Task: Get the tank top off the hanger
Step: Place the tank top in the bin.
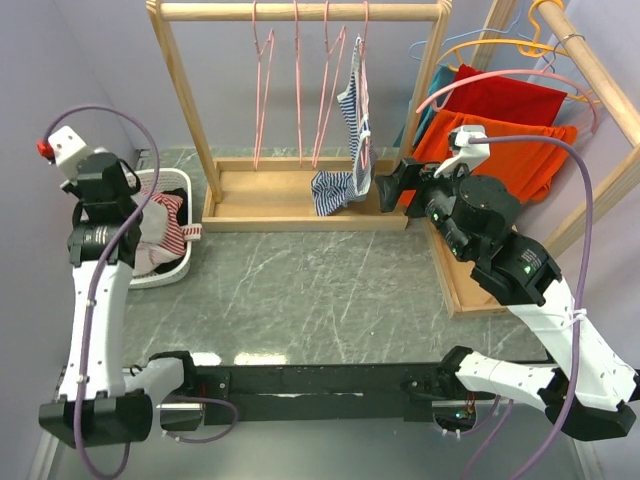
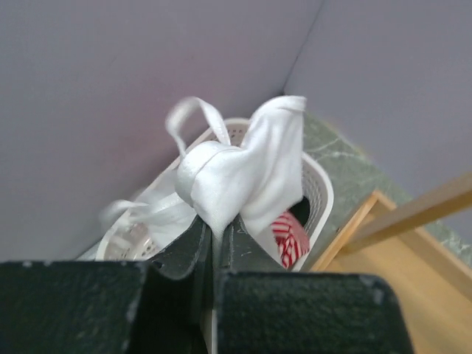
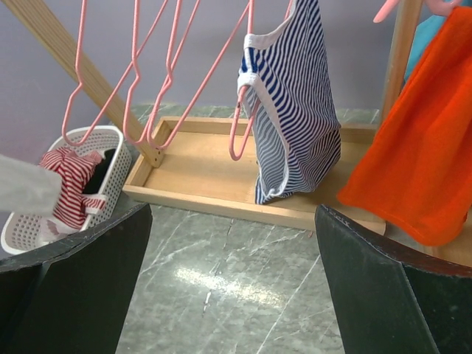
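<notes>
Soft navy-and-white striped tank top point(image 3: 295, 96) on a thin pink wire hanger point(image 3: 237, 136) at the wooden rack's point(image 1: 300, 12) right end. Right gripper point(image 3: 233, 214) just right of the rack, blunt black fingers spread wide, empty. Left gripper point(image 2: 214, 236) left of the rack, over a perforated white basket point(image 2: 318, 188), clamped tight on smooth white cloth point(image 2: 243, 177).

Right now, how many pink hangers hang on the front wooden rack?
4. Three bare hangers hang along the rod's left and middle; the fourth hanger, at its right end, carries the striped tank top. More hangers on the side rack are partly hidden by clothes.
</notes>
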Available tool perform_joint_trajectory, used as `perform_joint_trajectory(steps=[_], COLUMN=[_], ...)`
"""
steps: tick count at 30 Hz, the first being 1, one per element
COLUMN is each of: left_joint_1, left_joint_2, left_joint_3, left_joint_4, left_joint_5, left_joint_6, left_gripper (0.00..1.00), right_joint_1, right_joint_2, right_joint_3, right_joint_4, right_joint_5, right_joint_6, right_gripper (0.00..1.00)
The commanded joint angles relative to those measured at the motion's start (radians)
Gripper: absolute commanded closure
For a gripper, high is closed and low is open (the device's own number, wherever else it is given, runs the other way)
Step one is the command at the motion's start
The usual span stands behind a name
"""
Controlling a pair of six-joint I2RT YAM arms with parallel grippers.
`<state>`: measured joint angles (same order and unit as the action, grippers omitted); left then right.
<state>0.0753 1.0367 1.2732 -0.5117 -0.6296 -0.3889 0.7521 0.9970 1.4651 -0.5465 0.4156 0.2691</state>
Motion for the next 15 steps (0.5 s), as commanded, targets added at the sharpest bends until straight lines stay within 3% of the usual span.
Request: perform_joint_trajectory(steps=[1,8,15], left_joint_1=[0.075,0.113,0.116], left_joint_2=[0.101,0.203,0.399], left_joint_3=[0.032,-0.104,-0.112], left_joint_4=[0.137,0.196,0.110], left_joint_5=[0.144,0.306,0.387], left_joint_6=[0.073,0.002,-0.050], left_gripper=[0.99,0.99,0.99], right_joint_1=[-0.005,-0.007,-0.014], right_joint_2=[-0.031,-0.032,-0.014], right_joint_3=[0.003,-0.015,-0.002], right_joint_4=[0.023,0.022,0.033], right_joint_5=[-0.017,-0.005,0.005], right_joint_6=[-0.001,-0.001,-0.013], right_gripper=[0.01,0.01,0.00])
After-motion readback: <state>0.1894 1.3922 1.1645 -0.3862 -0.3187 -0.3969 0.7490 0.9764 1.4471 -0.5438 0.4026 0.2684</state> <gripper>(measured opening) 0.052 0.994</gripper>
